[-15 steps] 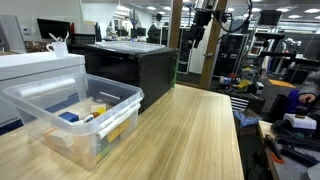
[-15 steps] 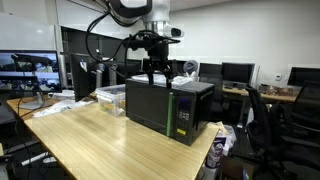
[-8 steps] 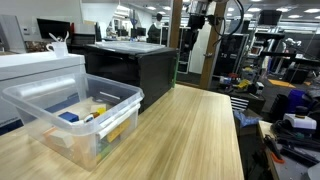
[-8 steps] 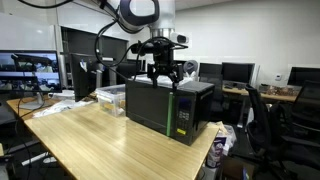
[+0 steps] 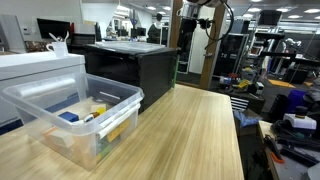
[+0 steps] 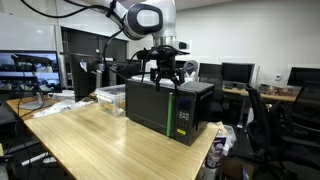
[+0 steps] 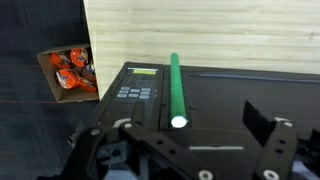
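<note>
Black microwave-looking box (image 6: 165, 108) is the main thing here. It sits on the light wooden desk (image 6: 85, 135) toward one end, and in an exterior view its front is turned partly toward the camera. It has a bright green handle (image 7: 175, 80) running along beside the control panel (image 7: 140, 88). The wrist view looks down over the box, with that handle pretty much in the middle of the frame. The robot's fingers (image 7: 266, 128) are spread wide, one on each side of the wrist picture, with nothing pinched between them. They hang above the box and, as far as I can tell, aren't touching it. In an exterior view the arm (image 6: 140, 18) curls over from above and the fingers point straight down at the box's top. Also on the desk, near the box, is a clear plastic bin (image 5: 70, 115) with a few small bits in it, something blue and something yellow, can't make out what they are. Just behind the bin in that view is a white appliance (image 5: 40, 66). Off the edge of the desk, down on the floor, the wrist view catches a cardboard box (image 7: 52, 88) with orange things (image 7: 72, 72) inside. Background is office stuff, monitors (image 6: 30, 65) and a chair (image 6: 262, 110).
</note>
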Robot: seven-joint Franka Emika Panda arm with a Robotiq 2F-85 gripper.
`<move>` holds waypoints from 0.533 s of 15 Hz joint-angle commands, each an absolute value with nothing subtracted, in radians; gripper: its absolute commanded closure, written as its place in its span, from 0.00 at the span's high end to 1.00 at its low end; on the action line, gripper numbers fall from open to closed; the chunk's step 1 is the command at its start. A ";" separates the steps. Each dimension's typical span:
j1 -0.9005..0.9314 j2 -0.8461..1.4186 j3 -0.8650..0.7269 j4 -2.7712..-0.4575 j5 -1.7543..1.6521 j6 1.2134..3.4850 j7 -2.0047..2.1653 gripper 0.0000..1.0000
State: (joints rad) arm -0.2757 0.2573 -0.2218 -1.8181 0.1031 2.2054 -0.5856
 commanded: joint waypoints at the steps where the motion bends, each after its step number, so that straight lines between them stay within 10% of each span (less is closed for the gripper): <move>1: -0.295 0.277 -0.187 -1.805 0.107 2.240 -0.599 1.00; 8: -0.330 0.299 -0.178 -1.797 0.159 2.238 -0.593 1.00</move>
State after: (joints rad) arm -0.3013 0.2837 -0.1949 -1.8115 0.1286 2.2216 -0.5855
